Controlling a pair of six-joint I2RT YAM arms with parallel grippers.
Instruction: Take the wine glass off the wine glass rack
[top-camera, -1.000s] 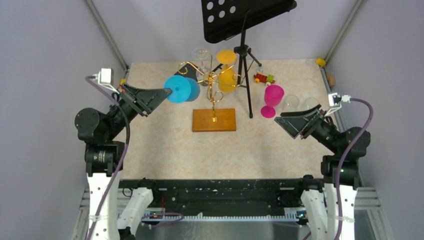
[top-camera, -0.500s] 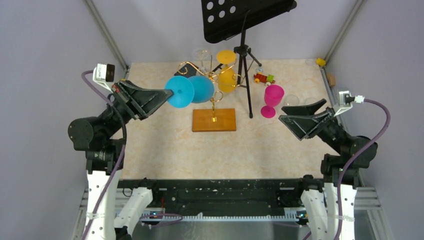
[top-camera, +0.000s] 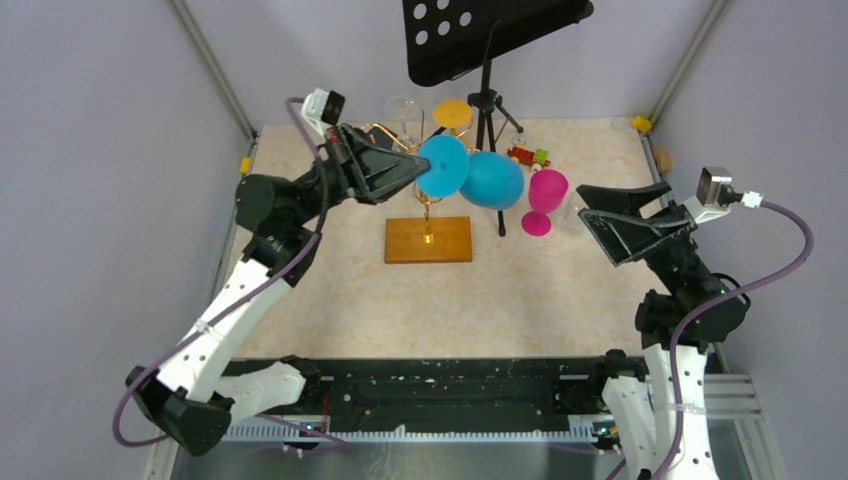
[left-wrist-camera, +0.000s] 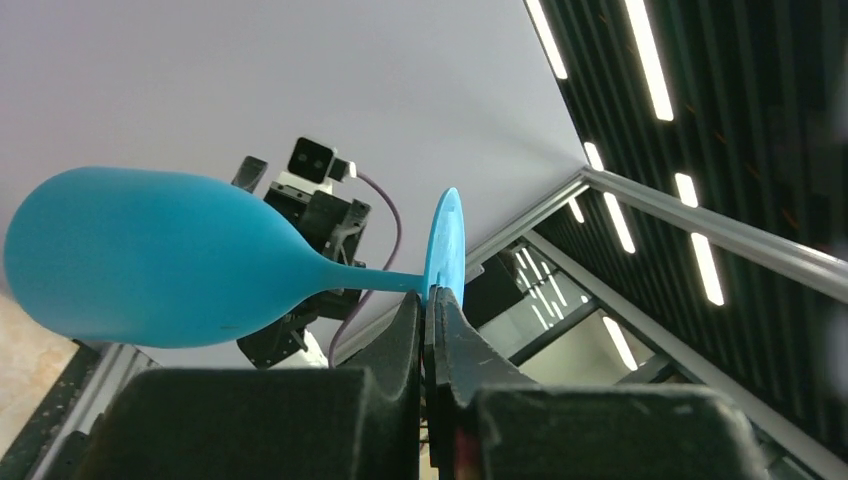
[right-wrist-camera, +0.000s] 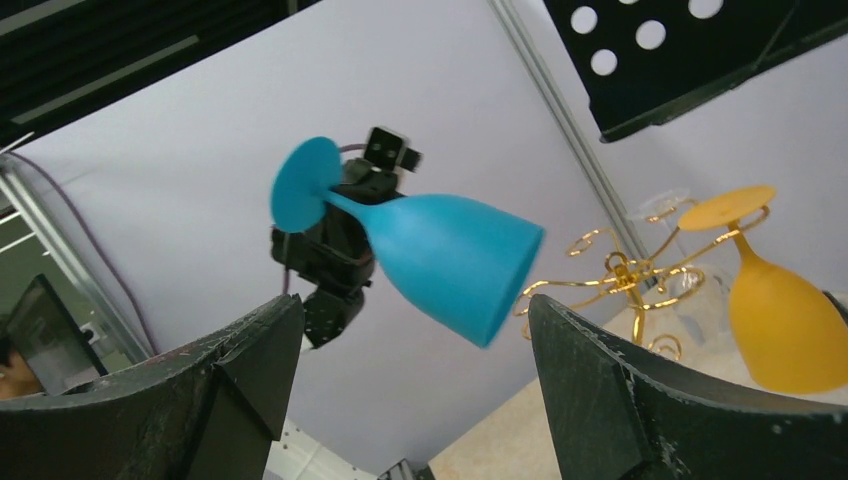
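My left gripper is shut on the foot of a blue wine glass, held sideways in the air above the gold wire rack with its wooden base. In the left wrist view the jaws pinch the glass's foot, the bowl pointing left. A yellow glass hangs upside down on the rack; it also shows in the right wrist view. My right gripper is open and empty at the right, facing the blue glass.
A black tripod music stand stands behind the rack. A pink glass stands upright on the table to the right, with clear glasses and a small toy train near it. A clear glass is at the back.
My left arm has swung up and right, carrying the blue glass from left of the rack to above and right of it. My right gripper has lifted and turned toward it.
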